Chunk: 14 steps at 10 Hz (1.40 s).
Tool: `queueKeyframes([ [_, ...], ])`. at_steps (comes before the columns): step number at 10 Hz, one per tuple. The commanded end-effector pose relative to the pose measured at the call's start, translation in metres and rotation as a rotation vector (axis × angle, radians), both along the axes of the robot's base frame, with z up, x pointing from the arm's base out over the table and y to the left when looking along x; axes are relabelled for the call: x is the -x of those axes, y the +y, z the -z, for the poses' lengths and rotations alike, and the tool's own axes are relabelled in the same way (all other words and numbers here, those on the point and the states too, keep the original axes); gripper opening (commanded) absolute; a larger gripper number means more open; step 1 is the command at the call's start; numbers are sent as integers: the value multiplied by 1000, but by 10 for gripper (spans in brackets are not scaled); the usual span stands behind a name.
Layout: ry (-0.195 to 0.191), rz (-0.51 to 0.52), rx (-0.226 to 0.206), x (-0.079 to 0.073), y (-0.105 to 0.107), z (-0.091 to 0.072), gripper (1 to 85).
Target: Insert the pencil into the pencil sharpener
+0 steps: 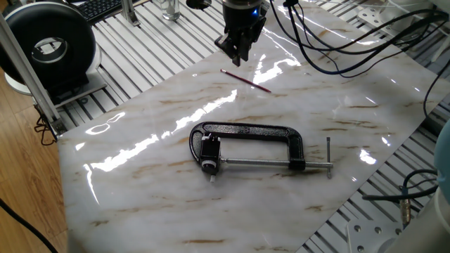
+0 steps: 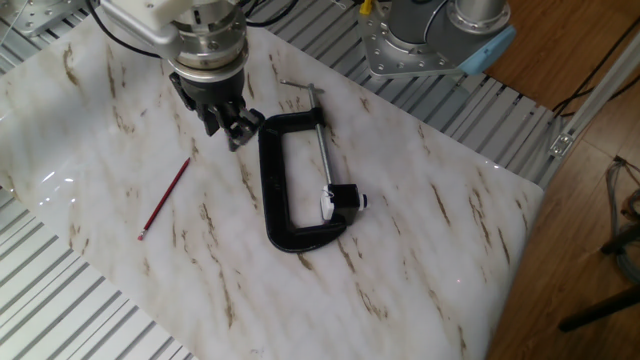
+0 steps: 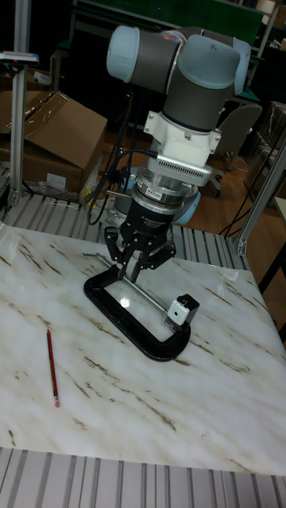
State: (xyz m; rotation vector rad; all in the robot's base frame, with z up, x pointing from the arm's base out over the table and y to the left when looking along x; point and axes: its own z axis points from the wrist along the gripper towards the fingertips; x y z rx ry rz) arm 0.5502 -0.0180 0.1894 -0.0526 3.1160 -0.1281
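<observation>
The pencil (image 1: 246, 80) is a thin maroon stick lying flat on the marble, also seen in the other fixed view (image 2: 165, 198) and in the tall view (image 3: 52, 368). The pencil sharpener (image 1: 209, 150) is a small black block with a pale end, held inside the big black C-clamp (image 1: 247, 131) by its screw; it also shows as a small block (image 2: 343, 198) (image 3: 183, 309). My gripper (image 2: 234, 136) (image 1: 238, 57) (image 3: 132, 272) hangs above the table between the pencil and the clamp's corner. Its fingers are nearly closed with nothing between them.
The clamp's steel screw rod (image 1: 274, 164) ends in a small crossbar toward the right. Cables (image 1: 330, 42) drape over the table's far edge. A black round device (image 1: 49, 49) stands off the marble at the left. Slotted metal decking surrounds the slab (image 2: 420, 290).
</observation>
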Motion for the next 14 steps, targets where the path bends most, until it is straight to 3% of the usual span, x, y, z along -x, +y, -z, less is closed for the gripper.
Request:
queueKeyframes([
  [1, -6, -1, 0, -1, 0, -1, 10],
  [5, -10, -12, -19, 1, 0, 4, 10],
  [7, -10, -29, -8, 1, -4, 6, 10],
  [14, -56, -86, -20, 0, -13, 19, 10],
])
